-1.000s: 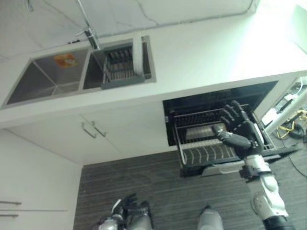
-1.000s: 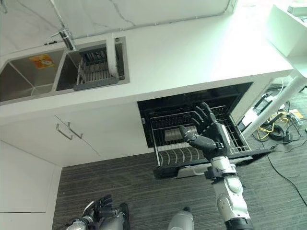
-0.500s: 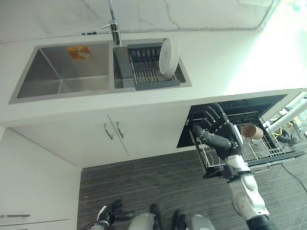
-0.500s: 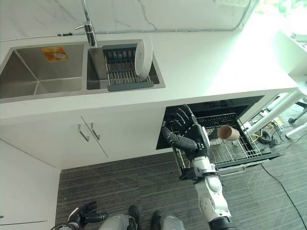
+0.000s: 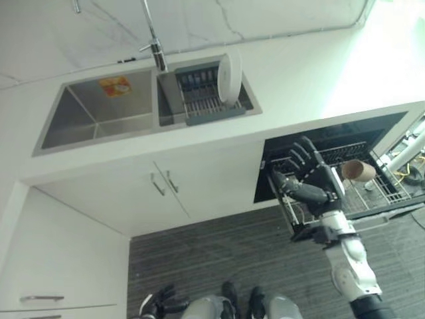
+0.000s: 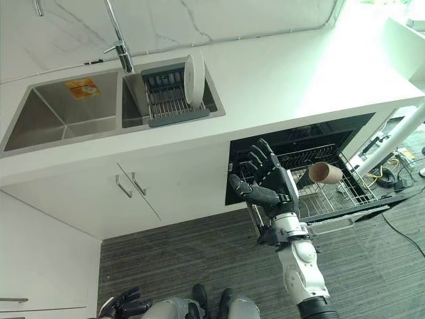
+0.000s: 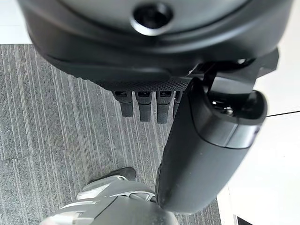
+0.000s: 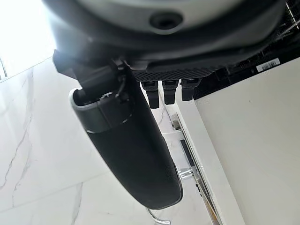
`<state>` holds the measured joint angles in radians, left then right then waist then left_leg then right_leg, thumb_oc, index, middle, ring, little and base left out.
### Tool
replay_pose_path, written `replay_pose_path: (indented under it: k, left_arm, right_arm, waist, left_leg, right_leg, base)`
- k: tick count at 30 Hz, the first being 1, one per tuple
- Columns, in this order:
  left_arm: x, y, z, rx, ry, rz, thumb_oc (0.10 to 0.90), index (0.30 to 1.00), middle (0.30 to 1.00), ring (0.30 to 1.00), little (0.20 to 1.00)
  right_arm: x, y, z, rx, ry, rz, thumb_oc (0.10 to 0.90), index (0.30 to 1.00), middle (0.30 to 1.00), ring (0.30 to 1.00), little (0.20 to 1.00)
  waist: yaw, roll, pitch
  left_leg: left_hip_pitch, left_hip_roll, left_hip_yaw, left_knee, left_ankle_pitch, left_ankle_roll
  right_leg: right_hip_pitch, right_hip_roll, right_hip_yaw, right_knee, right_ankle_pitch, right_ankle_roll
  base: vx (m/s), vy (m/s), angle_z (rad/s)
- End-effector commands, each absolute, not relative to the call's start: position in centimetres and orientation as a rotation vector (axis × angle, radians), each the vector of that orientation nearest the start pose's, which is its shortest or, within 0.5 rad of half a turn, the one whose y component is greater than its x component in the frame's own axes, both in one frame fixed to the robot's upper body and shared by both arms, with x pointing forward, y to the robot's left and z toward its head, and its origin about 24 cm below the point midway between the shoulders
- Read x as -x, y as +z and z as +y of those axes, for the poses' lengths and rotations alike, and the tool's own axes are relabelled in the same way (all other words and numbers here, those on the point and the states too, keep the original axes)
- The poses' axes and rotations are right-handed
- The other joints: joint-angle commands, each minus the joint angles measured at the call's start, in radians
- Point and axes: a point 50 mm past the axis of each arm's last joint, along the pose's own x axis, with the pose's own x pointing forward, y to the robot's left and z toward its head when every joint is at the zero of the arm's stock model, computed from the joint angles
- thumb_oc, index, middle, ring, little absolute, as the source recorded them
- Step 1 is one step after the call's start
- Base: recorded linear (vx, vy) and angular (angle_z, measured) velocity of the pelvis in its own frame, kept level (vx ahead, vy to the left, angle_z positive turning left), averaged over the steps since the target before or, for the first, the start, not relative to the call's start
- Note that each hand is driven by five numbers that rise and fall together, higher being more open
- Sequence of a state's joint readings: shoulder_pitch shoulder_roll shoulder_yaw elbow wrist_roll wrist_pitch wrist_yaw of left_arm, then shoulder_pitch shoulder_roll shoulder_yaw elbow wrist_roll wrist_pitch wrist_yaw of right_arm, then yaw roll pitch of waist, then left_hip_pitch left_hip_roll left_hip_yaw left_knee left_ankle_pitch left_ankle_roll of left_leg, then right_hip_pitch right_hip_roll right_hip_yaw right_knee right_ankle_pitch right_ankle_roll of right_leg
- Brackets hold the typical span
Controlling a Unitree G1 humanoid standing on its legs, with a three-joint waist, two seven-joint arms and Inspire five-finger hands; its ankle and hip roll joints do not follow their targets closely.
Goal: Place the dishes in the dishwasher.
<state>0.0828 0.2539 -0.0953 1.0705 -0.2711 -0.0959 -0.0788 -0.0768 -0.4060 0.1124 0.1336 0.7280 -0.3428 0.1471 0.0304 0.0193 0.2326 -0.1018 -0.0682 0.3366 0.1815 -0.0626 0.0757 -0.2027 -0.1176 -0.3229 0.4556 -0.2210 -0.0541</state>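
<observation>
Hovering in front of the open dishwasher, the robot's right hand spreads its fingers straight and apart, thumb jutting toward the cabinet doors, holding nothing. Just behind those fingers, the pulled-out wire rack carries a brown cup lying on its side, mouth turned toward the hand; the cup sits near the fingertips but clear of them, on the far side from the thumb. Well beyond the fingers, up on the white surface, a double sink holds a grey drying rack in its nearer basin, and one white plate stands upright on edge in that rack, at the side closest to the dishwasher. A tall faucet rises behind the divider between the two basins, and an orange sticker shows on the wall of the farther basin. The left hand hangs low over the grey striped floor, far from the right hand's fingers and from the dishes; its wrist view shows the fingers short and relaxed beside the thumb, closed on nothing. In the right wrist view, the right hand's fingers point past a marble wall.
</observation>
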Motion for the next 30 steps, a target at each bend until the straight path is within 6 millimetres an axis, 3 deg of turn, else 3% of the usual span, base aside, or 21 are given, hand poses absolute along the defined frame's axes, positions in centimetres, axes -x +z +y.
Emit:
replay_pose_path:
  k: [1,5,7,10,11,14,21,30]
  left_arm:
    - [-10.9,-14.8,23.2,0.007,0.11,0.983,0.8,0.9,0.9,0.9,0.9]
    - [-10.8,-14.8,23.1,0.036,0.118,0.968,0.8,0.9,0.9,0.9,0.9]
    - [-10.7,-14.9,22.7,-0.01,0.105,0.963,0.8,0.9,0.9,0.9,0.9]
    - [-10.7,-14.9,22.7,-0.01,0.105,0.963,0.8,0.9,0.9,0.9,0.9]
    - [-11.6,-14.8,22.3,-0.129,0.045,0.959,0.8,0.9,0.9,0.9,0.9]
    - [-12.1,-14.7,22.3,-0.185,0.007,0.959,0.8,0.9,0.9,0.9,0.9]
    - [-11.9,-15.1,21.7,-0.286,-0.125,1.018,0.8,0.9,0.9,0.9,0.9]
    - [-10.8,-15.7,20.5,-0.384,-0.203,1.053,0.8,0.9,0.9,0.9,0.9]
  right_arm:
    - [-27.0,13.4,-21.9,-0.263,0.164,-0.587,0.8,0.9,0.9,0.9,0.9]
    - [-27.3,14.2,-21.2,-0.253,0.186,-0.645,0.8,0.9,0.9,0.9,0.9]
    - [-27.6,14.9,-20.4,-0.252,0.209,-0.671,0.8,0.9,0.9,0.9,0.9]
    - [-27.6,14.9,-20.4,-0.252,0.209,-0.671,0.8,0.9,0.9,0.9,0.9]
    - [-27.7,16.6,-19.8,-0.267,0.264,-0.756,0.8,0.9,0.9,0.9,0.9]
    - [-27.2,17.2,-19.9,-0.268,0.267,-0.811,0.8,0.9,0.9,0.9,0.9]
    - [-26.0,20.9,-19.4,-0.169,0.263,-1.022,0.8,0.9,0.9,0.9,0.9]
    - [-24.2,23.1,-19.5,-0.135,0.174,-1.203,0.8,0.9,0.9,0.9,0.9]
  waist:
    - [0.001,-0.058,0.007]
    - [0.019,-0.039,0.038]
    - [0.042,-0.009,0.043]
    - [0.042,-0.008,0.042]
    - [0.041,0.004,0.035]
    - [0.036,0.0,0.029]
    - [0.03,0.007,0.002]
    - [0.033,0.005,-0.028]
  left_leg:
    - [0.027,0.037,-0.064,0.21,-0.094,-0.077]
    - [-0.024,0.064,-0.104,0.118,-0.006,-0.103]
    - [-0.142,0.138,-0.17,0.118,0.065,-0.148]
    - [-0.144,0.138,-0.17,0.118,0.066,-0.148]
    - [-0.192,0.233,-0.165,0.118,0.086,-0.169]
    - [-0.162,0.227,-0.159,0.118,0.063,-0.159]
    - [-0.101,0.173,-0.179,0.118,-0.005,-0.139]
    - [-0.097,0.154,-0.191,0.118,-0.035,-0.132]
  right_leg:
    - [0.122,-0.027,-0.02,-0.156,0.043,0.096]
    - [0.13,0.001,0.016,-0.156,0.035,0.103]
    - [0.153,0.04,0.041,-0.156,0.008,0.104]
    - [0.151,0.04,0.041,-0.156,0.008,0.104]
    - [0.191,0.036,0.038,-0.156,-0.015,0.106]
    - [0.203,0.027,0.035,-0.156,-0.014,0.107]
    - [0.185,0.017,0.03,-0.156,-0.001,0.109]
    - [0.159,0.019,0.033,-0.156,0.011,0.118]
  base:
    - [-0.01,-0.073,0.09]
    - [0.06,0.06,0.01]
    - [0.15,0.133,-0.28]
    - [0.13,0.089,-0.52]
    - [0.33,0.244,-0.06]
    - [0.23,0.157,-0.1]
    - [0.13,0.081,-0.21]
    - [0.09,0.028,0.03]
